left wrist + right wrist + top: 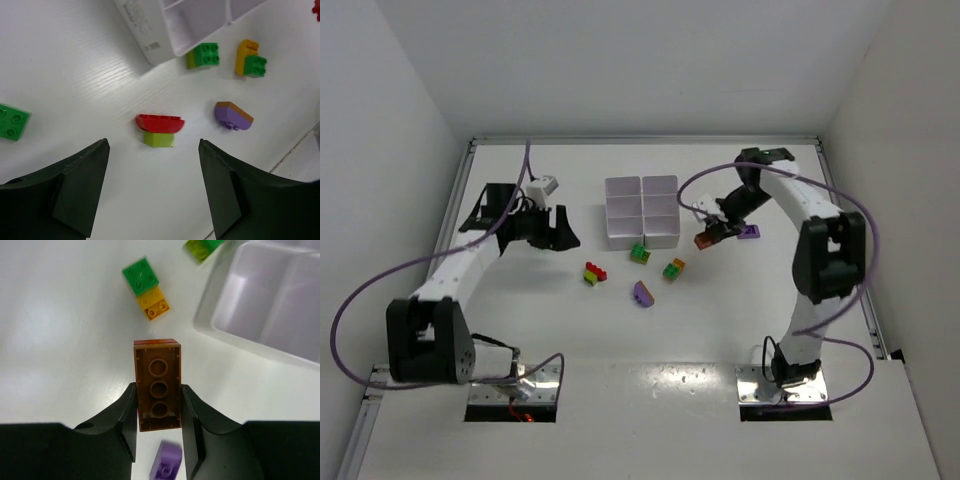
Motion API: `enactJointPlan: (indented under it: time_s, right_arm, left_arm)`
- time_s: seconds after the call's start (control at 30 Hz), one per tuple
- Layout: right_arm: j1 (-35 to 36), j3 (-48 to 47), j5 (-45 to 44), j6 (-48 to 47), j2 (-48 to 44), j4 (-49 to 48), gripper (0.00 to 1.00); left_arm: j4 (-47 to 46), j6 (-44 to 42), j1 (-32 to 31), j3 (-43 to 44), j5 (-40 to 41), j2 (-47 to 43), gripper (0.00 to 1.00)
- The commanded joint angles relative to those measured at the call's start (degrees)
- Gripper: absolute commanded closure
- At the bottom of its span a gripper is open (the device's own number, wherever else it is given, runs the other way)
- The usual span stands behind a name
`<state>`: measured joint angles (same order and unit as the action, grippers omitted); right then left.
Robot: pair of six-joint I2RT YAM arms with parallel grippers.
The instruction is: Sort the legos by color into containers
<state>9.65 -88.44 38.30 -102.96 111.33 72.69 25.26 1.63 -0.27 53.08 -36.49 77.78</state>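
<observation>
- Right tool (157, 412) is clamped on a brown brick (157, 385), lifted right of the tray (642, 212).
- Carry it level over an empty compartment before letting go.
- Left tool (152, 187) hangs apart above the red-lime clump (159, 129).

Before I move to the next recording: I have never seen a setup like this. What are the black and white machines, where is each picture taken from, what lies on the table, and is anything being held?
These are two jointed robot arms bolted at the near edge of a white table. The wide picture comes from a fixed camera above and behind them; the other two come from cameras on each wrist, looking past their own black fingers. On the table stands a white plastic tray with six square compartments, with small studded plastic bricks scattered near it in red, green, yellow and purple. The right gripper is closed on an orange-brown oblong brick, seen from its hollow underside. The left gripper is open and empty above a red-and-lime brick clump.
</observation>
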Motion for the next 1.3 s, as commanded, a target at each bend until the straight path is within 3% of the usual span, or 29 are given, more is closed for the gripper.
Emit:
enactJointPlan:
  time_s: [0.0, 0.13, 0.2, 0.23, 0.27, 0.33, 0.47, 0.8, 1.27]
  right_arm:
    - [-1.1, 1.5, 11.6, 12.1, -13.6, 8.0, 0.98]
    - [1.3, 0.1, 23.2, 27.0, -16.1, 8.0, 1.0]
    - [2.0, -2.1, 31.5, 37.0, -14.7, 3.5, 1.0]
    - [2.0, -2.1, 34.1, 50.1, -13.0, 0.5, 1.0]
    - [2.7, -2.1, 39.3, 56.1, -12.4, -5.8, 1.0]
    - [4.1, -3.2, 42.7, 63.5, -10.8, -8.1, 1.0]
    - [7.2, -9.8, 50.6, 65.2, -3.5, -4.4, 1.0]
    - [11.8, -16.0, 52.8, 70.6, 1.3, -6.8, 1.0]
    - [12.9, -16.0, 52.8, 71.7, 2.3, -9.1, 1.0]
  left_arm:
    - [-6.5, 1.0, 0.5, -3.9, -6.0, -10.1, 0.2]
    - [-12.5, 3.0, -0.1, -8.7, -13.9, -19.2, 0.18]
    - [-17.2, 6.8, -1.8, -9.9, -14.7, -21.5, 0.18]
    - [-18.9, 8.1, -2.5, -10.7, -15.8, -21.5, 0.18]
    - [-20.7, 9.5, -3.1, -10.7, -15.8, -21.5, 0.18]
    - [-26.3, 14.9, -5.0, -11.2, -16.5, -22.1, 0.18]
    - [-34.3, 22.7, -7.9, -10.6, -17.9, -18.8, 0.19]
    - [-46.3, 30.9, -18.4, -9.5, -16.6, -12.6, 0.19]
    - [-49.8, 32.5, -22.1, -4.4, -17.1, -6.4, 0.19]
